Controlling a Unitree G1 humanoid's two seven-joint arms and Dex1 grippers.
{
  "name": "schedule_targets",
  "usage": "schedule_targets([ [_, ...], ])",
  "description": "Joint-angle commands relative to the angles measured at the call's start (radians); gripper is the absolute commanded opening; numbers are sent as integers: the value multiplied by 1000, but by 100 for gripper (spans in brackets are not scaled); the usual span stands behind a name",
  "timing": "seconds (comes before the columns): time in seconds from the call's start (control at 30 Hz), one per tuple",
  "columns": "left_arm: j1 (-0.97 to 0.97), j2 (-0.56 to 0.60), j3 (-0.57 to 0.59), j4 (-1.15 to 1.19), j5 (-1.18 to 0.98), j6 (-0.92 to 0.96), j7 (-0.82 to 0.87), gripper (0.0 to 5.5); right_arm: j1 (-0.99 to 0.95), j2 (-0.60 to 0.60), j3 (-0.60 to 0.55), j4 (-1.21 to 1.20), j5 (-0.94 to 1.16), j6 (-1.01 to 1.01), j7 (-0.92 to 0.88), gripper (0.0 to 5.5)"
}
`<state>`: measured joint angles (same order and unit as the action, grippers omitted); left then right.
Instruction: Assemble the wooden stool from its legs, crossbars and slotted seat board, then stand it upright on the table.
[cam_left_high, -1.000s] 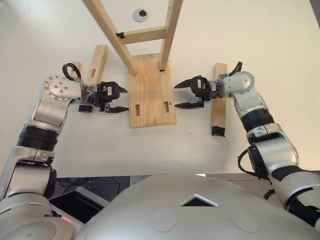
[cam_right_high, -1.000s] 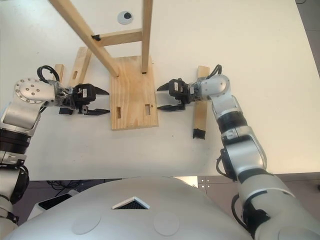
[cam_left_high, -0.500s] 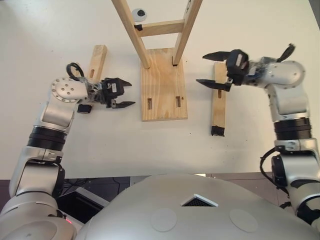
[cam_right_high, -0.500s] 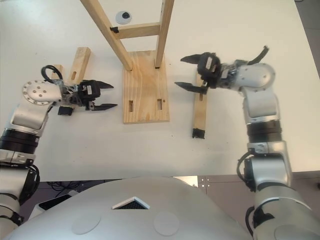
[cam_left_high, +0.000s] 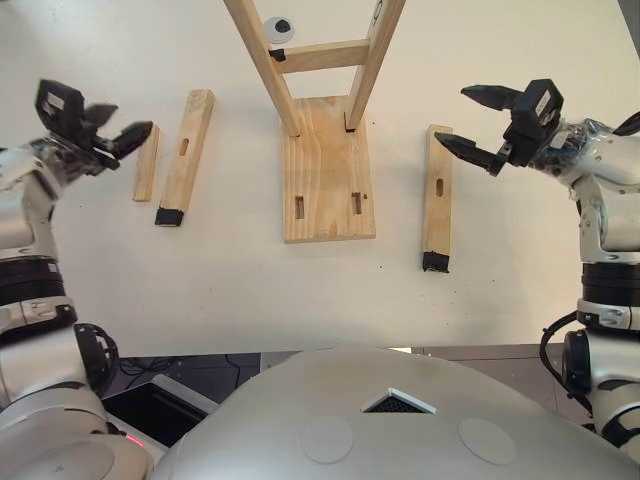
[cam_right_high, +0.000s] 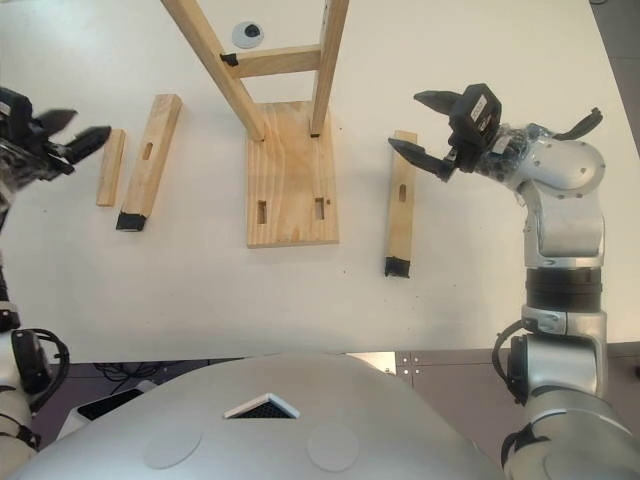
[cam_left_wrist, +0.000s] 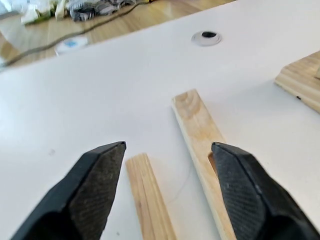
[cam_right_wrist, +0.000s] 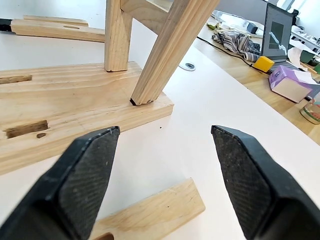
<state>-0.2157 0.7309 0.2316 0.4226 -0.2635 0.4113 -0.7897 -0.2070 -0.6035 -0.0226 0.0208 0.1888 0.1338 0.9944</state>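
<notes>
Seat board (cam_left_high: 328, 168) lies flat at table (cam_left_high: 220, 280) centre. Two legs (cam_left_high: 262, 65) stand in its 12 o'clock end, joined by a crossbar (cam_left_high: 322, 55); two open slots (cam_left_high: 300, 206) sit toward its 6 o'clock edge. Loose leg (cam_left_high: 435, 196) lies flat at 3 o'clock of the board. Slotted leg (cam_left_high: 186, 155) lies at 9 o'clock, with a short crossbar (cam_left_high: 147, 162) just beyond it. Right gripper (cam_left_high: 452, 115) hovers at 2 o'clock over the loose leg's far end, fingers spread wide, holding nothing. Left gripper (cam_right_high: 90, 122) hovers at 9–10 o'clock above the short crossbar, fingers apart, empty. Grommet (cam_left_high: 279, 28) at 12 o'clock.
</notes>
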Motion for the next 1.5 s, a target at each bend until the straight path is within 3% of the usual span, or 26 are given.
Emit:
schedule_targets([
  [0.03, 53, -12, 16, 13, 10, 35, 57, 316, 10, -15, 18, -27, 11, 15, 7, 339],
  [0.33, 184, -33, 27, -89, -1, 109, 122, 316, 37, -18, 26, -39, 6, 17, -6, 339],
  [0.73, 199, -51, 13, -94, 0, 184, 179, 142, 44, -22, 33, -45, 2, 22, -22, 339],
  [0.83, 126, -87, 52, -102, 51, -69, 291, 125, -6, 17, -26, -31, 32, 17, -88, 339],
  [0.93, -78, -180, 128, -327, -55, -342, 330, 125, -148, 128, -174, -30, 210, 125, -264, 339],
  [1.07, -215, -263, -19, -604, -116, -424, 266, 125, -262, 217, -296, -188, 653, 394, -383, 339],
  [1.2, -236, -299, -120, -713, -106, -420, 251, 125, -345, 266, -288, -352, 924, 518, -561, 339],
  [1.33, -193, -316, -212, -761, -68, -424, 221, 125, -367, 268, -171, -500, 867, 521, -630, 339],
  [1.5, -167, -342, -259, -781, -60, -426, 220, 125, -395, 313, -107, -491, 865, 515, -688, 339],
])
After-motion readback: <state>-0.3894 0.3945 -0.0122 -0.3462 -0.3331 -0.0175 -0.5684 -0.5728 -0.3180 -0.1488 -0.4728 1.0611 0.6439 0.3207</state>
